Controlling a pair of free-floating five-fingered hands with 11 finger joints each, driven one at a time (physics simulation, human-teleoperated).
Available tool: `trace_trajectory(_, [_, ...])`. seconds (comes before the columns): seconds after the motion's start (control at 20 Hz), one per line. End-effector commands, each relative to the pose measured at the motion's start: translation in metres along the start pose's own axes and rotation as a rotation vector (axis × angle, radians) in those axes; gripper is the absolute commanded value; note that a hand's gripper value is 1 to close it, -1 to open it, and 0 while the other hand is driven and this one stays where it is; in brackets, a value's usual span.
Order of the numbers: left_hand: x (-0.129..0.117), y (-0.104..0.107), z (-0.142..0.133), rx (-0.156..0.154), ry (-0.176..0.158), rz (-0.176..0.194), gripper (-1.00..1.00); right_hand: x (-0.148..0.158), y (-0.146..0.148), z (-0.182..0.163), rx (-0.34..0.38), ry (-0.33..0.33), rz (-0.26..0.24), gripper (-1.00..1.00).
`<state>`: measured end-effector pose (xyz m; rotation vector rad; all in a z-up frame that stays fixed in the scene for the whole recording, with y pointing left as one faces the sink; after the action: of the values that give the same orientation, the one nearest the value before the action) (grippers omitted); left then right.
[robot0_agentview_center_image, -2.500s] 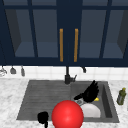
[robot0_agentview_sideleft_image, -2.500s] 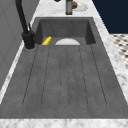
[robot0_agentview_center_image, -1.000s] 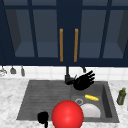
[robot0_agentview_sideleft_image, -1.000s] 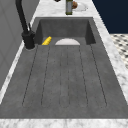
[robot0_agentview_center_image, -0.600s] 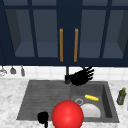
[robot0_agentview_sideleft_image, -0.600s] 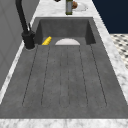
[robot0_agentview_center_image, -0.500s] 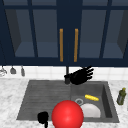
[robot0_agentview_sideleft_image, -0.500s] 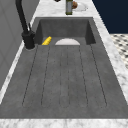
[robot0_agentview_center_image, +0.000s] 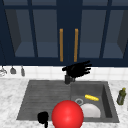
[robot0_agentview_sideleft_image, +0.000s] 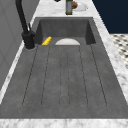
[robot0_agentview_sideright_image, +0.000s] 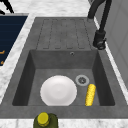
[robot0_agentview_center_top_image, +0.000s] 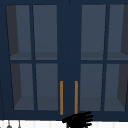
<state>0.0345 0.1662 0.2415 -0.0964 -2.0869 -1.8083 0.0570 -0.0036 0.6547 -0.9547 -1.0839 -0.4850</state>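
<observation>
My right hand (robot0_agentview_center_image: 77, 69) hovers open, its fingers spread and pointing right, in front of the top of the black faucet (robot0_agentview_center_image: 67, 79). It sits just under the wall cabinet's two orange handles (robot0_agentview_center_image: 76, 45). In the upper view the same right hand (robot0_agentview_center_top_image: 78, 119) shows at the bottom edge, right below the handles (robot0_agentview_center_top_image: 76, 97). It touches nothing. My left hand (robot0_agentview_center_image: 43, 117) hangs low at the sink's front left edge, beside a large red ball (robot0_agentview_center_image: 67, 115).
The basin holds a white plate (robot0_agentview_sideright_image: 58, 90), a yellow corn cob (robot0_agentview_sideright_image: 90, 94) and the drain (robot0_agentview_sideright_image: 81, 80). The ribbed draining board (robot0_agentview_sideleft_image: 65, 75) lies to its left. An olive bottle (robot0_agentview_center_image: 121, 96) stands on the right counter. Utensils (robot0_agentview_center_image: 12, 70) hang on the wall at left.
My right hand has risen from above the basin to the faucet's top, near the cabinet's lower edge, and drifted slightly left. The left hand and the red ball stayed put.
</observation>
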Motion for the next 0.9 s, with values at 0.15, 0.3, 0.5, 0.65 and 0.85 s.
trace_trajectory(0.15, [0.0, 0.0, 0.0, 0.0, 0.0, 0.0, 0.0, 0.052, -0.003, -0.015, -0.024, 0.079, -0.03, -1.0])
trace_trajectory(0.3, [0.0, 0.0, 0.0, 0.0, 0.0, 0.0, 0.0, 0.074, -0.005, -0.028, -0.001, 0.107, -0.034, -1.0])
trace_trajectory(0.5, [0.0, 0.0, 0.0, 0.0, 0.0, 0.0, 0.0, 0.098, 0.005, -0.047, 0.025, 0.131, -0.045, -1.0])
trace_trajectory(0.65, [0.0, 0.0, 0.0, 0.0, 0.0, 0.0, 0.0, 0.108, 0.022, -0.057, -0.005, 0.138, -0.058, -1.0])
trace_trajectory(0.85, [0.0, 0.0, 0.0, 0.0, 0.0, 0.0, 0.0, 0.113, 0.049, -0.067, -0.058, 0.143, -0.095, -1.0])
